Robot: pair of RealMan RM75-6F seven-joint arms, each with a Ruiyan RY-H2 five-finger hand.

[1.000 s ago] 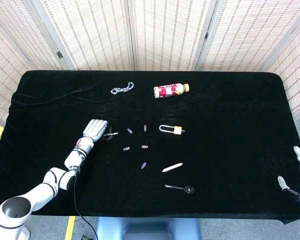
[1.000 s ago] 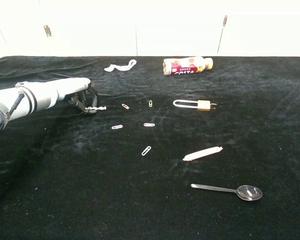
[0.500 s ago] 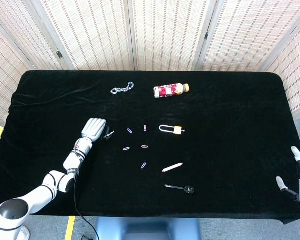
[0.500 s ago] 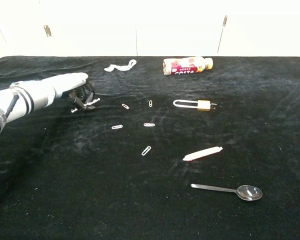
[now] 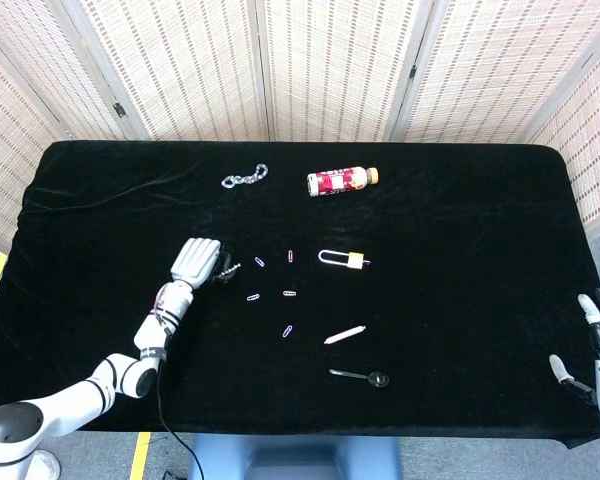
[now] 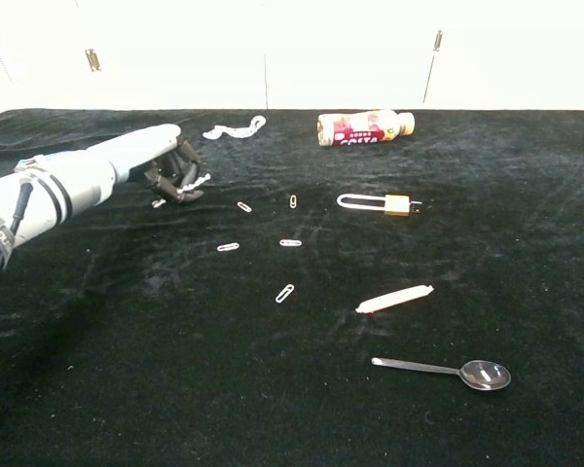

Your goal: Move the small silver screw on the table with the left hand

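Note:
The small silver screw (image 6: pixel 199 180) is pinched at the fingertips of my left hand (image 6: pixel 172 168), a little above the black cloth, left of the paper clips. From the head camera the same left hand (image 5: pixel 198 260) shows with the screw (image 5: pixel 229 269) sticking out to its right. My right hand (image 5: pixel 598 350) hangs off the table's right front edge with its fingers apart and nothing in it; the chest view does not show it.
Several paper clips (image 5: pixel 270 283) lie scattered mid-table, with a padlock (image 5: pixel 342 259), a white stick (image 5: pixel 344 334) and a spoon (image 5: pixel 361 376) to their right. A silver chain (image 5: pixel 244 178) and a lying bottle (image 5: pixel 340 181) sit further back. The black table (image 5: pixel 460 230) ends at a folding screen.
My left hand has moved up and slightly right, carrying the screw up off the cloth. The right hand has barely shifted.

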